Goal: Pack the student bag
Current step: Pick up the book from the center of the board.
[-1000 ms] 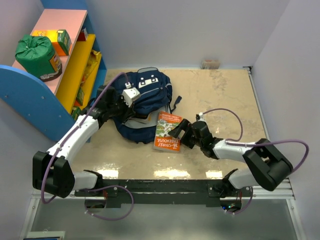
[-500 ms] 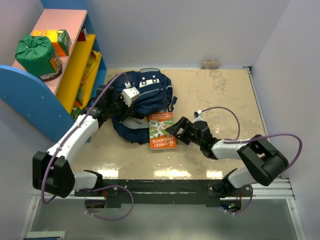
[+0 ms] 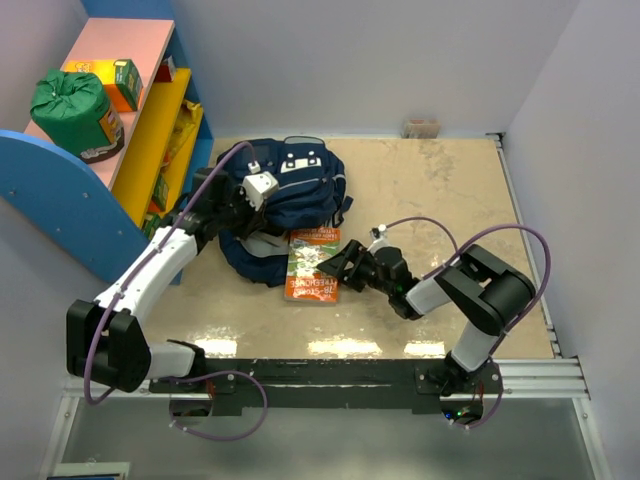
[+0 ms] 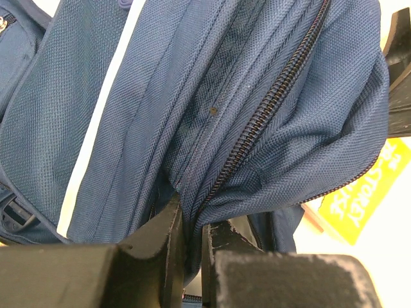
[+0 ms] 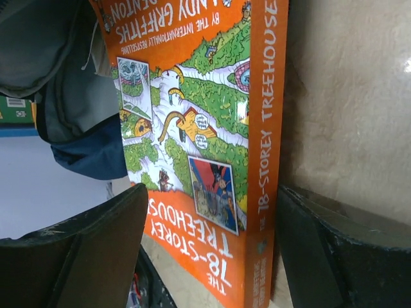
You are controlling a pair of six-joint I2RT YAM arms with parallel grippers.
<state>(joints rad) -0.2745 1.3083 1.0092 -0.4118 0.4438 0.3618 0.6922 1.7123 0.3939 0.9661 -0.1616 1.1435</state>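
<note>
Left jaws pinch one bag (image 4: 244, 96); right jaws flank one book (image 5: 199, 147).

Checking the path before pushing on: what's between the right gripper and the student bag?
An orange book fills that stretch, running from the right gripper to the student bag. The top view shows it, and the right wrist view confirms it.

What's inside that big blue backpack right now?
Only the far end of the orange paperback book reaches the mouth of the navy-blue fabric backpack, its zip edge pinched by the left gripper. Folded fabric hides the interior and any contents.
</note>
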